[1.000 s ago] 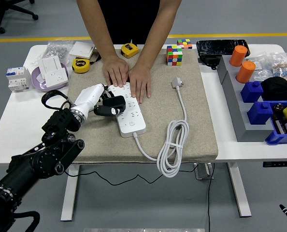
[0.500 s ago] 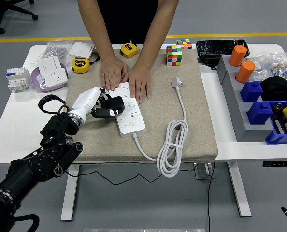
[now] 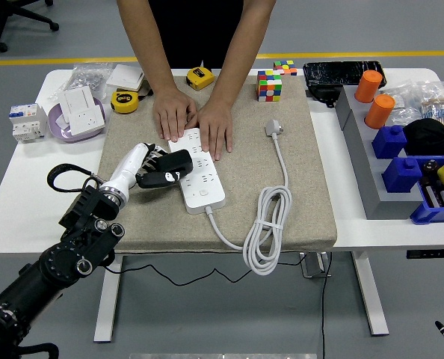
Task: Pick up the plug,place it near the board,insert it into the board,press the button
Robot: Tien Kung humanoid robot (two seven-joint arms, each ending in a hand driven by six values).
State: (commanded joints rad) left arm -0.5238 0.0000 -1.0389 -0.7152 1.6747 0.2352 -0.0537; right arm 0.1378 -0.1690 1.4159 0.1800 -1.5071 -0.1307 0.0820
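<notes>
The left hand (image 3: 156,169) grips a black plug (image 3: 170,169) at the left edge of the white board (image 3: 202,170). A person's hands (image 3: 195,120) press the board's far end, and the white cable (image 3: 270,224) lies to its right.

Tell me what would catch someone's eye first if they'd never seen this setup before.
First, the person's two hands pressed flat on the far end of the white power strip at the mat's middle. Next, the robot's left hand, reaching in from the lower left with its dark fingers at the strip's left edge. Then the white plug, lying loose on the mat to the right, its cable coiled near the front edge.
</notes>
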